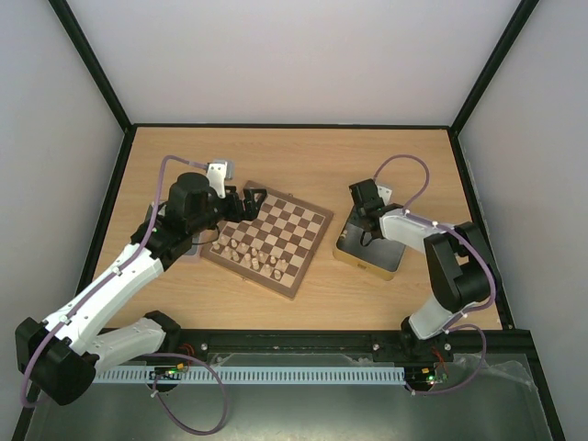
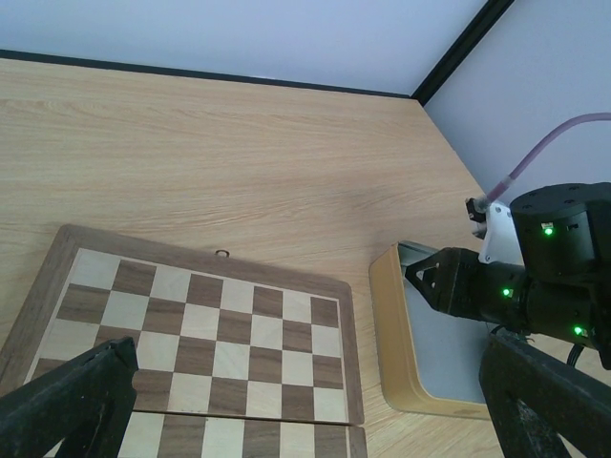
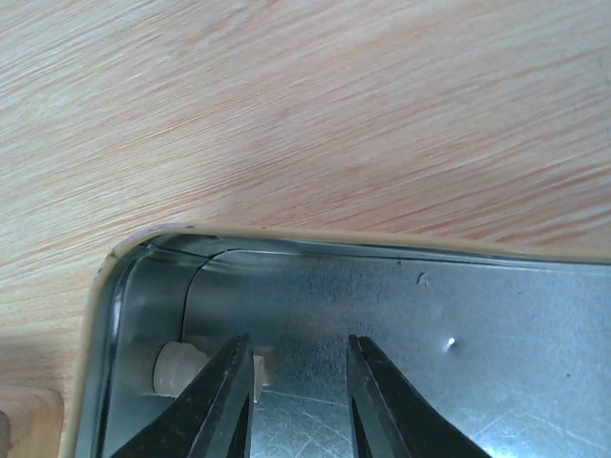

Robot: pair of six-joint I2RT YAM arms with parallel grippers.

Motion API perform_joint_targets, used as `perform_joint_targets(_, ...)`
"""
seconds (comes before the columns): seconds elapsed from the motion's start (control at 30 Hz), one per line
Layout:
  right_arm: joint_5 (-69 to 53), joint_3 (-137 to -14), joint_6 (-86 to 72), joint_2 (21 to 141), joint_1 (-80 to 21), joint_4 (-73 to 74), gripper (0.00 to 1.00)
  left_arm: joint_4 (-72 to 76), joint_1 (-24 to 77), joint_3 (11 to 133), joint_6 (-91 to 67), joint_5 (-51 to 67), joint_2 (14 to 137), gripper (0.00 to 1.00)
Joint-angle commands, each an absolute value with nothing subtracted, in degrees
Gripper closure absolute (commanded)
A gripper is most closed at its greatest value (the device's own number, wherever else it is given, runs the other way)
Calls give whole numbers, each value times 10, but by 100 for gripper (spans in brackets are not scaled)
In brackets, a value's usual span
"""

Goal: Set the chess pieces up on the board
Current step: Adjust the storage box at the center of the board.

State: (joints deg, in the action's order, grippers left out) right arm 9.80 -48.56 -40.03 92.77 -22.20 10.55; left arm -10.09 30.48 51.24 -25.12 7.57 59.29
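The board [image 1: 285, 237] lies tilted at the table's middle, and several pale chess pieces [image 1: 243, 250] stand along its near-left side. My left gripper [image 1: 253, 198] hovers open over the board's far-left corner. In the left wrist view its fingers [image 2: 67, 401] frame bare squares of the board [image 2: 210, 334]. My right gripper [image 3: 296, 382] is down inside the gold tin [image 3: 286, 234], jaws apart with nothing between them. One pale piece [image 3: 177, 367] lies on its side in the tin's corner, just outside the left finger and partly hidden by it.
The gold tin [image 1: 363, 266] sits right of the board, close to its edge, also seen in the left wrist view as the tin [image 2: 391, 334] with the right arm [image 2: 468, 286] reaching in. A grey flat object [image 1: 190, 250] lies under the left arm.
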Motion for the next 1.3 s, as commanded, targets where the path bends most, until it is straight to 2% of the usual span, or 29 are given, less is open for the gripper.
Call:
perform_joint_targets(0.0, 128, -500, -324, 898, -222, 107, 73, -107, 301, 508, -252, 84, 583, 0)
perform_joint_targets(0.07, 159, -524, -305, 887, -222, 140, 69, -107, 301, 508, -252, 85, 583, 0)
perform_joint_targets(0.23, 229, -567, -289, 888, -204, 211, 50, -105, 301, 508, -250, 89, 584, 0)
perform_joint_targets(0.47, 119, -556, -231, 910, -142, 211, 40, -105, 300, 507, -245, 95, 582, 0)
perform_joint_targets(0.6, 97, -557, -192, 902, -138, 218, 24, -105, 299, 506, -244, 96, 582, 0)
perform_joint_targets(0.67, 92, -561, -180, 900, -136, 225, 20, -103, 298, 506, -244, 99, 583, 0)
perform_joint_targets(1.07, 69, -571, -147, 922, -128, 244, 23, -99, 296, 508, -238, 110, 592, 0)
perform_joint_targets(1.17, 79, -583, -149, 940, -125, 249, 27, -100, 295, 509, -236, 110, 592, 0)
perform_joint_targets(1.27, 85, -589, -158, 950, -122, 252, 35, -99, 293, 509, -236, 110, 590, 0)
